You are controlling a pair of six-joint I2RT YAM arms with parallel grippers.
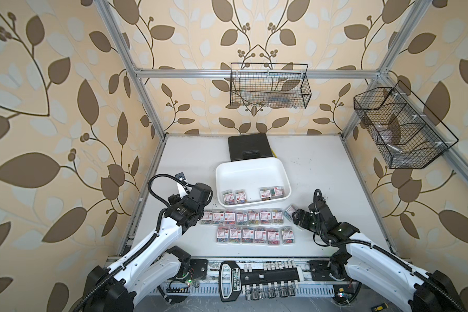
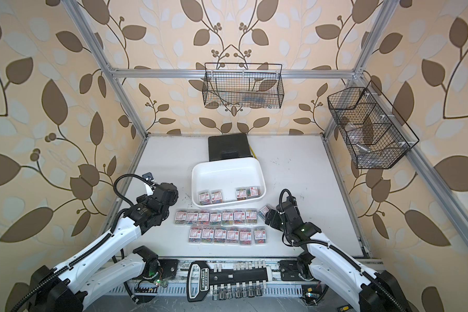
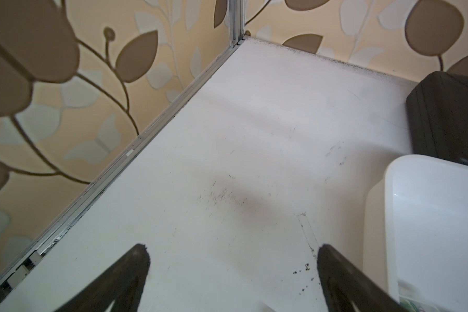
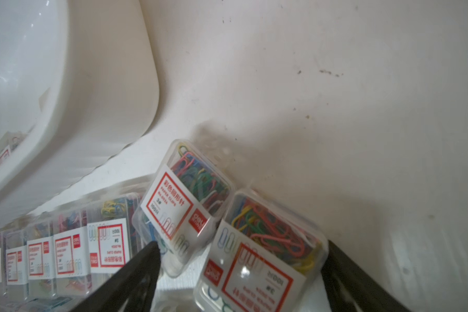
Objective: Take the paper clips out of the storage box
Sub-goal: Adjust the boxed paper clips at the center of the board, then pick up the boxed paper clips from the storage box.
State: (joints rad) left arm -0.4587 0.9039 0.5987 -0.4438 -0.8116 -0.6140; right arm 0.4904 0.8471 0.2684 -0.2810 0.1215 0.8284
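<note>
1. Nearest me, a black socket rail (image 1: 268,277) lies along the front edge and has no part in this job.
2. The right gripper (image 4: 238,244) has its jaws apart around a clip box (image 4: 262,251), with one finger clear of it. A leaning box (image 4: 187,205) sits askew just beside.
3. The left gripper (image 3: 231,251) has its jaws wide and empty over bare table (image 3: 227,135), beside the storage box (image 3: 430,216).
4. Four of the paper clips (image 1: 240,195) lie in the storage box by its near wall. The others sit in two rows in front of it.
5. It looks like a set-down. Next, the right arm should lift clear without nudging the neighbours, then one arm should reach over the rim.
</note>
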